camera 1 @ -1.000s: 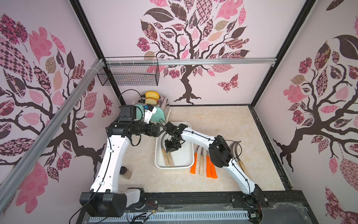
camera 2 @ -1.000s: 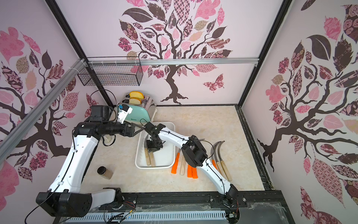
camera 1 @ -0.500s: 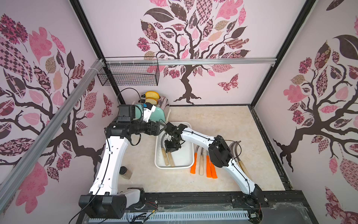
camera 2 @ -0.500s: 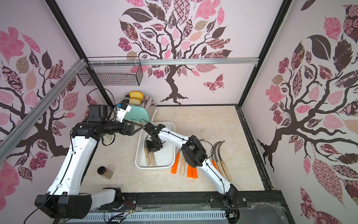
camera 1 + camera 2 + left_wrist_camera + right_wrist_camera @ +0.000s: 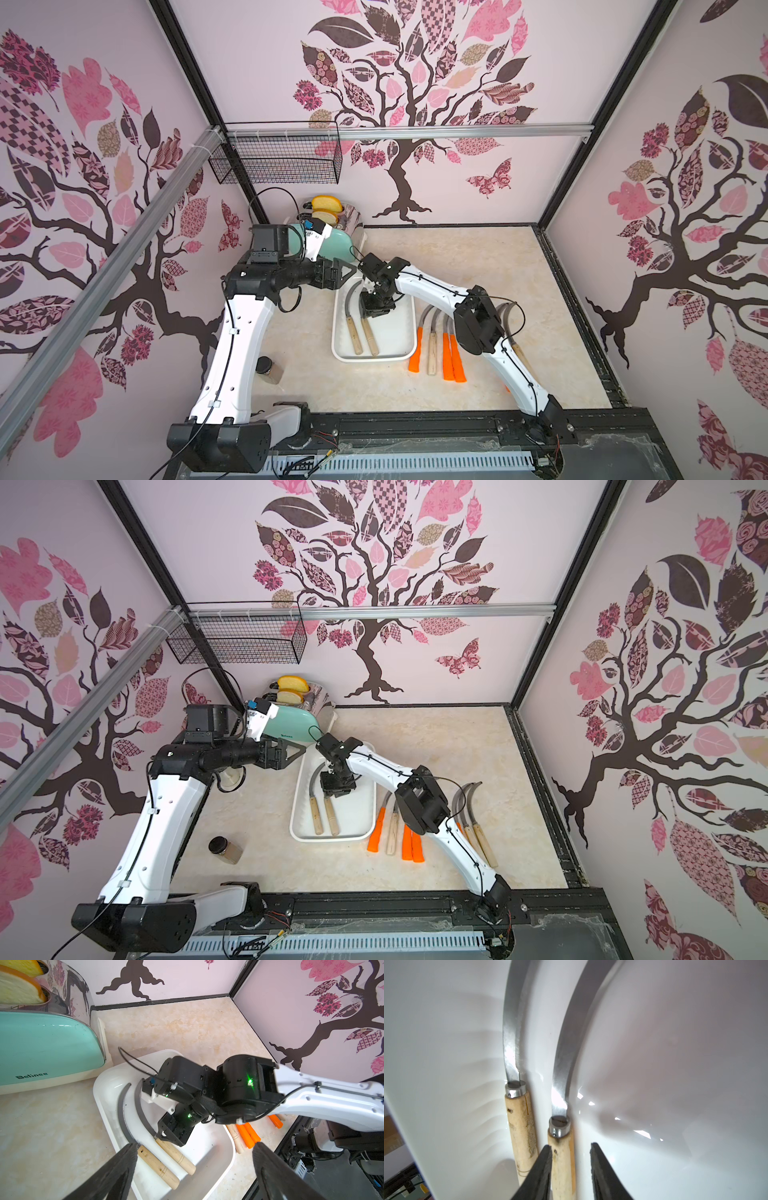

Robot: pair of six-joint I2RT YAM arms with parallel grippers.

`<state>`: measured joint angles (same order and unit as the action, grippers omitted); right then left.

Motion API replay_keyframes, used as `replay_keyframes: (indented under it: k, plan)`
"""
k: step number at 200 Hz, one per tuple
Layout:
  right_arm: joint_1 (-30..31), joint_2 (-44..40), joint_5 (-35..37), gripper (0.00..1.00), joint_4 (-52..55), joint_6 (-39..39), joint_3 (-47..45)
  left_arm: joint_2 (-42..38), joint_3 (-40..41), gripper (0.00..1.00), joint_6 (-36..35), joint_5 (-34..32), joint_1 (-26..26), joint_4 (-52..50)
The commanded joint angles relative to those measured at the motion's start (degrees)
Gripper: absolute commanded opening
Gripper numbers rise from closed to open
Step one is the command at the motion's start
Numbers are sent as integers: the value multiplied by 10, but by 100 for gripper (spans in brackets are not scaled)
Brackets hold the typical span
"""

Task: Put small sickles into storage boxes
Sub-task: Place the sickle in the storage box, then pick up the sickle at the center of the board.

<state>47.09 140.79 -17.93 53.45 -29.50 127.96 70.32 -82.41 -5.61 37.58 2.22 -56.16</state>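
Note:
The white storage box (image 5: 399, 328) (image 5: 357, 812) holds two wooden-handled small sickles (image 5: 353, 332) (image 5: 369, 338), lying side by side. My right gripper (image 5: 374, 309) (image 5: 571, 1145) is low in the box, open and straddling the inner sickle's handle (image 5: 562, 1159). One finger touches the wood and a gap shows at the other. The second sickle (image 5: 521, 1126) lies just beside it. My left gripper (image 5: 347, 270) (image 5: 194, 1145) hangs wide open and empty above the box's far end. Several sickles with orange (image 5: 415, 353) and wooden (image 5: 432, 353) handles lie on the table beside the box. More (image 5: 478, 833) lie beyond my right arm.
A mint toaster (image 5: 332, 241) with bread stands in the back left corner, just behind the box. A small brown jar (image 5: 268, 370) lies on the table by my left arm. A black wire basket (image 5: 278, 162) hangs on the back wall rail.
Both arms stand almost where they were. The right gripper stays down in the box over the sickle handle, its jaws seeming slightly looser.

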Motion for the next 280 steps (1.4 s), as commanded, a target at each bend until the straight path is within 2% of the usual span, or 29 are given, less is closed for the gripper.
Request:
replay_keyframes:
  k: [1,41,66,106,134,153,172,214,250,280]
  plan:
    - [-14,-42,11,35,13,11,3,-7,-12,91,-8,2,-2,-2]
    - [-18,-46,-2,35,36,20,44,-1,-15,91,-10,9,-3,-2]
    - [-25,-65,3,35,44,26,30,5,-15,91,-10,14,-3,0]
    - [-51,-136,29,34,41,33,-13,12,-1,91,-17,30,-2,1]
    - [-70,-193,65,34,62,44,-31,24,11,91,-30,83,10,-13]
    - [-87,-251,77,35,56,44,-99,32,14,91,-56,63,55,-31]
    - [-117,-328,60,35,9,27,-207,32,28,91,-69,36,97,-26]
    - [-166,-495,67,35,-74,-1,-447,51,39,91,-64,45,109,-5]
    - [-171,-544,76,35,-80,-13,-562,68,34,90,-72,35,128,0]
    - [-172,-578,76,35,-109,-43,-644,74,30,89,-78,-5,161,4]
